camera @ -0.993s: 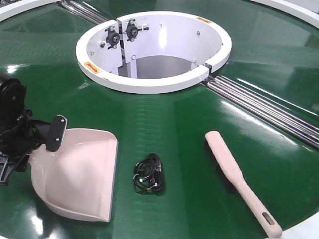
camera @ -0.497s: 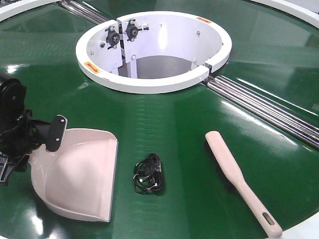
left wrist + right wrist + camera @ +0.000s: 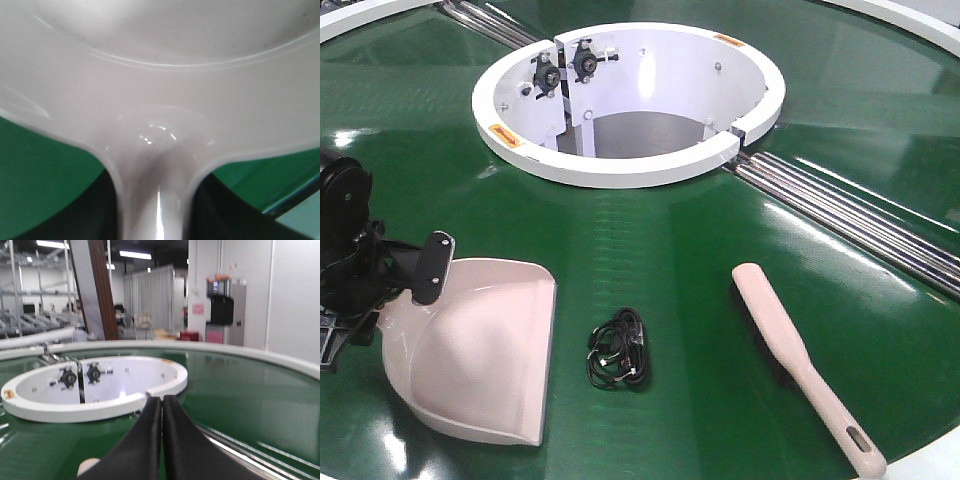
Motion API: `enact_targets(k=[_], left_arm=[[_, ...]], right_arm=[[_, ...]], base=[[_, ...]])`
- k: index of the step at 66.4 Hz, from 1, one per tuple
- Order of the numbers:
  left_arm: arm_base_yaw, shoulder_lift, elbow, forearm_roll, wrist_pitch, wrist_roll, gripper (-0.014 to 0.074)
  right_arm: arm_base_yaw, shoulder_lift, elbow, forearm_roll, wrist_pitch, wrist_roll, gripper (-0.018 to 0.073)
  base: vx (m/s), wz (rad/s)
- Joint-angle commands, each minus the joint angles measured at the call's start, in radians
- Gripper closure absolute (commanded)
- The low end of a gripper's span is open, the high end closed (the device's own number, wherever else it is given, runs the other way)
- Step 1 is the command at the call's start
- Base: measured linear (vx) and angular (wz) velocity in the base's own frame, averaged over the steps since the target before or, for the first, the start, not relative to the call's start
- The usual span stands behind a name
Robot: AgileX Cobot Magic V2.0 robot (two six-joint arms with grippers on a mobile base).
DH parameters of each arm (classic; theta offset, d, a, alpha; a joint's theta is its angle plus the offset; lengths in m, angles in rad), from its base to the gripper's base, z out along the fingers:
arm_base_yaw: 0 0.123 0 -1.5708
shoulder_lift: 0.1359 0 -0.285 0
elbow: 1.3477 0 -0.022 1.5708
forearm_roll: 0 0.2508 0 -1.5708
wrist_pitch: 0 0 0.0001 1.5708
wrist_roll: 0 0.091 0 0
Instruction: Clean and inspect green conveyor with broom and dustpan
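Only the right gripper moves much in the last second, rising: the left gripper (image 3: 417, 283) sits at the rear of the dustpan (image 3: 480, 350) as it did a moment ago, and the pan has shifted only a hair on the green conveyor (image 3: 650, 230). The left wrist view shows the pan's neck running down between two dark fingers, so the gripper looks clamped on the handle, with the pan low on the belt, mouth facing right. Just beside that mouth, apart from it, lies the debris, a small black tangle of cable (image 3: 618, 350). The broom (image 3: 790, 350) lies untouched well to the right, handle pointing toward the near edge. The right gripper (image 3: 161, 405) hangs above the belt with its fingers pressed together, holding nothing, looking toward the white central housing (image 3: 620, 165). So the pan seems settled and ready, and sweeping has not begun. The next call is probably for the right arm to open and go down for the broom.
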Motion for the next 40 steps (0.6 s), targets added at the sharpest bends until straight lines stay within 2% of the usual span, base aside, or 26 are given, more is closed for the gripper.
enact_targets(k=[1,16,28,40], left_arm=[[-0.007,-0.038,-0.03,0.007,-0.004,-0.018,0.0603],[-0.007,-0.038,-0.03,0.007,-0.004,-0.018,0.0603],[-0.007,-0.038,-0.03,0.007,-0.004,-0.018,0.0603],[-0.007,-0.038,-0.03,0.007,-0.001,-0.018,0.0603]], right_arm=[[0.001,0.096,-0.101,0.002,0.01,0.024,0.0569],[0.001,0.253,-0.219,0.001,0.057,0.067,0.0569],[0.001,0.289,-0.223,-0.006,-0.01,0.071,0.0569],[0.001,0.296,-0.232,-0.006,-0.009,0.071,0.0561]], base=[[0.0,0.0],[0.0,0.0],[0.0,0.0],[0.0,0.0]])
